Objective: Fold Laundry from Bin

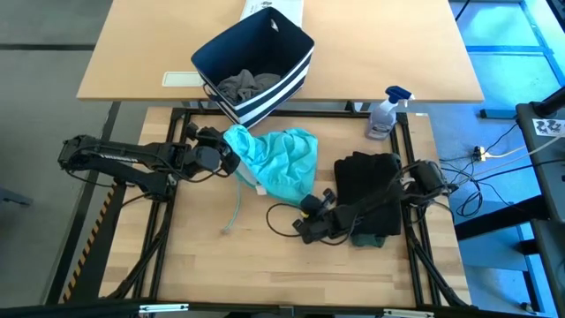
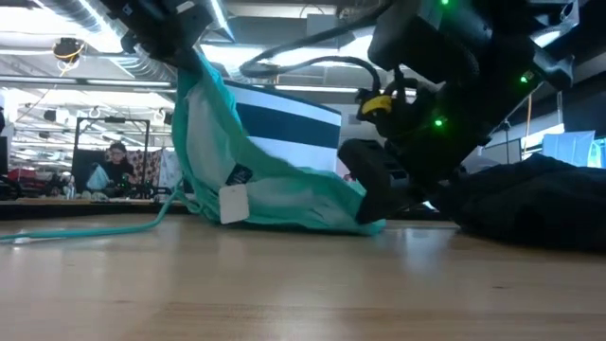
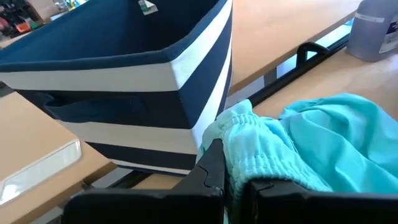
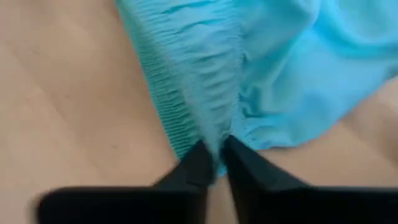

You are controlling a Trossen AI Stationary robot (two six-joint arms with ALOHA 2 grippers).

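Evenly and brightly lit from overhead in the high view, with only soft, short shadows under the arms on the pale table. Strong bluish glare at the floor's right edge. Backlit in the low view: long ceiling strip lights glaring in the room behind, nearer machinery falling to dark silhouette, green indicator lights glowing on it, tabletop foreground soft and out of focus. Sharp and bright in the left wrist view, daylight-toned. Smeared by motion blur across the right wrist view, teal piece ribbing softened, fingers a dark blurred mass
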